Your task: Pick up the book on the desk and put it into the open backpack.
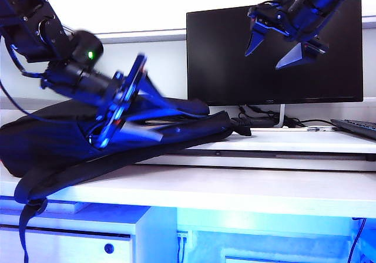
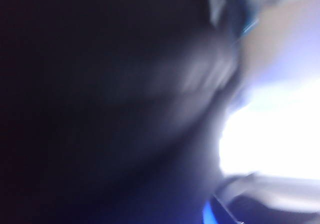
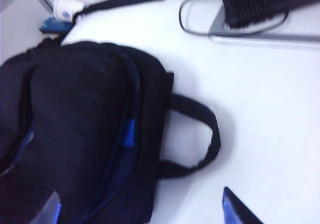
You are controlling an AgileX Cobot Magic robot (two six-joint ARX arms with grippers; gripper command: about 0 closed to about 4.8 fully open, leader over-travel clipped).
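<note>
Two arms show in the exterior view, one on each side of the white bench (image 1: 252,195). On it lies the backpack (image 1: 70,142), flat on its side, dark fabric with blue along the zipper, a strap (image 1: 26,216) dangling over the front edge near the white drawer cabinet (image 1: 76,239) below. The left gripper (image 1: 138,107) is down at the bag's opening, its blue fingers (image 1: 170,105) reaching toward the mouth of the bag and lying against the fabric; how far apart the jaws stand cannot be told, since they are blurred here and the left wrist view is nothing but dark smear with a bright patch at one side. A thin pale strip (image 1: 164,121) sits at the mouth of the bag just under those fingers (it may be the book, but it is too small and blurred to be sure), and no book lies on the bare bench. The right gripper (image 1: 281,49) hangs high in the air in front of the black monitor (image 1: 235,69), well clear of everything, jaws spread wide and holding nothing. Its wrist view looks down on the backpack (image 3: 75,134), whose carry handle (image 3: 200,134) loops out over the white surface, with two blue fingertips (image 3: 237,209) at the frame's bottom edge and the monitor's stand and cables (image 3: 250,14) beyond. A dark keyboard (image 1: 355,127) rests on the raised shelf (image 1: 282,140) at far right.
</note>
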